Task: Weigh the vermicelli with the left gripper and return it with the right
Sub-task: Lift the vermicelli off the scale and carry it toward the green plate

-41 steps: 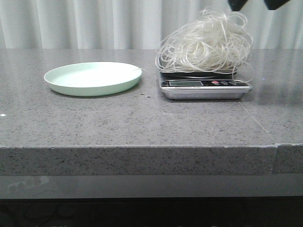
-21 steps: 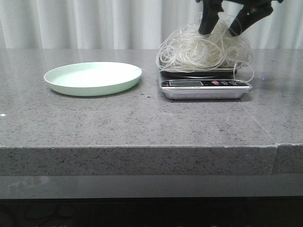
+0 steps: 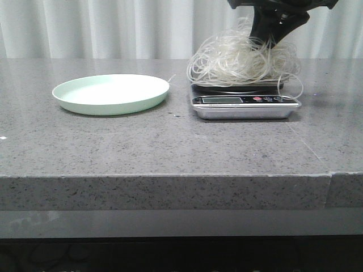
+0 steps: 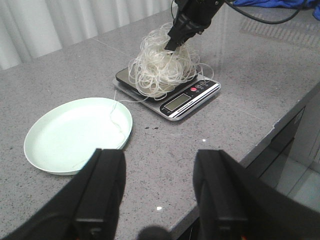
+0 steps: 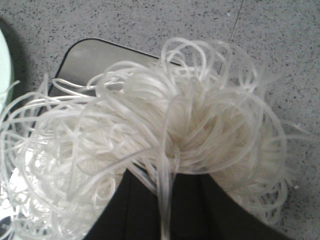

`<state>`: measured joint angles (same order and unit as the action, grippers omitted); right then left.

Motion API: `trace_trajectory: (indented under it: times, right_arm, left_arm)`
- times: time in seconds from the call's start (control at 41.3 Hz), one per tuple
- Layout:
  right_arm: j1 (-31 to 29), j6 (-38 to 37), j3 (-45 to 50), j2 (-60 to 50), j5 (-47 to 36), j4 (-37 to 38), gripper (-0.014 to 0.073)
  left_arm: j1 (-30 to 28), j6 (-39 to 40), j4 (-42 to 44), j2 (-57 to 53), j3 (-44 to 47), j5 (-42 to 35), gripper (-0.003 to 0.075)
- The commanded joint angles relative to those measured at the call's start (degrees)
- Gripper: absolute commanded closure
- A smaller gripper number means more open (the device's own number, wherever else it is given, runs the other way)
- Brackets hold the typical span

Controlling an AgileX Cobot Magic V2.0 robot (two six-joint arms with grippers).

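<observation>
The fluffy nest of translucent white vermicelli (image 3: 243,61) sits on the silver digital kitchen scale (image 3: 245,106) on the grey speckled stone counter (image 3: 170,141). The black right pincer (image 3: 272,34) is clenched into the strands. The empty pale green round plate (image 3: 110,93) lies beside the scale. The left pincer (image 4: 160,195) hangs released, well apart. The scale's display is unreadable.

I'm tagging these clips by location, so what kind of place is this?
Probably a kitchen-style counter set up for testing: a speckled grey stone countertop, a digital kitchen scale bearing vermicelli, a pale green plate, and white curtains behind.
</observation>
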<state>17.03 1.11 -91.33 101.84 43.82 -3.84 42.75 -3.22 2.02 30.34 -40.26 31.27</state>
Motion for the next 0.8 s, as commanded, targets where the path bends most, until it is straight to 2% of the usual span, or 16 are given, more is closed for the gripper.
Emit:
trace_trajectory:
  times: [0.0, 0.145, 0.339, 0.63, 0.776]
  right_arm:
    - [1.5, 0.9, -4.5, -2.5, 0.2, -0.1, 0.0441]
    - [4.9, 2.3, -11.4, -2.5, 3.4, -0.1, 0.0441]
    - [9.9, 2.3, -19.5, -2.4, 2.9, -0.2, 0.0441]
    - [16.0, 2.3, -21.3, -0.5, -9.3, -0.7, 0.0441]
    - [17.8, 2.3, -23.1, 2.8, -11.4, -2.5, 0.0441]
  left_arm:
    - [0.1, 0.6, -0.1, 0.1, -1.4, -4.2, 0.0332]
    - [0.1, 0.6, -0.1, 0.1, -1.4, -4.2, 0.0332]
    - [0.1, 0.6, -0.1, 0.1, -1.4, -4.2, 0.0332]
    - [0.1, 0.6, -0.1, 0.1, -1.4, -4.2, 0.0332]
    - [0.1, 0.6, -0.1, 0.1, -1.4, -4.2, 0.0332]
